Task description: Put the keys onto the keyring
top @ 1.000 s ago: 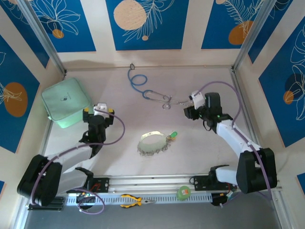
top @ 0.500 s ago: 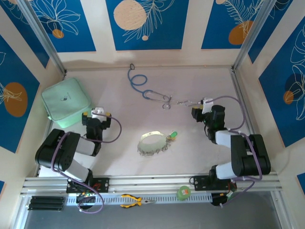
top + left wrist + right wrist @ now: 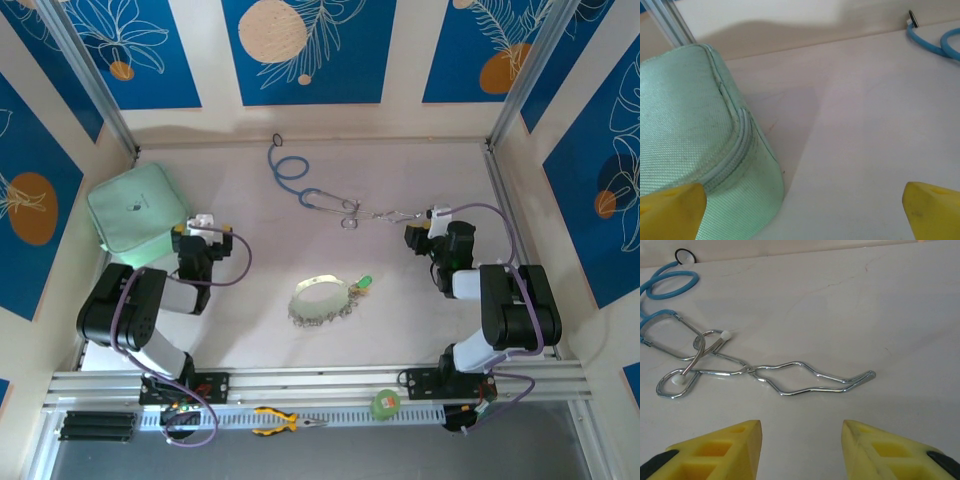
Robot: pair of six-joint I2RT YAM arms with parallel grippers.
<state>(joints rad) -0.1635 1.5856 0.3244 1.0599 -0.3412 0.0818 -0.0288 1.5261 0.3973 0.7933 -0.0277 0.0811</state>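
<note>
Both arms are folded back near their bases, neither on the job items. The left end effector [image 3: 802,210] has its jaws wide apart with nothing between them and faces the mint pouch [image 3: 690,140]. The right end effector [image 3: 801,440] has its jaws partly apart, also empty, low over the desk [image 3: 220,180] just short of the metal tongs lying against the stethoscope [image 3: 670,335]. The keyring [image 3: 320,300] lies flat mid-desk between the arms, well apart from both. The keys [image 3: 362,285] sit at its right edge. The green head is clear and the yellow one is too small to make out. I can't tell whether they are threaded on or just resting against the ring. Risks as I see them:

- **Wrong target:** the right arm is near the tongs, so a close there could grab them, not a key.
- **Key slip:** the keys are tiny and flat on the desk, so a pinch likely skates or flicks them off.
- **Ring moves:** nothing pins the ring, so any threading push slides it unless the left arm braces it first.
- **Snag:** the chain fringe can catch a fingertip and drag the ring along.
- **Pouch bump:** the left arm may nudge the pouch as it swings out.
- **Arm clash:** both arms converging on one small spot may collide.
</note>
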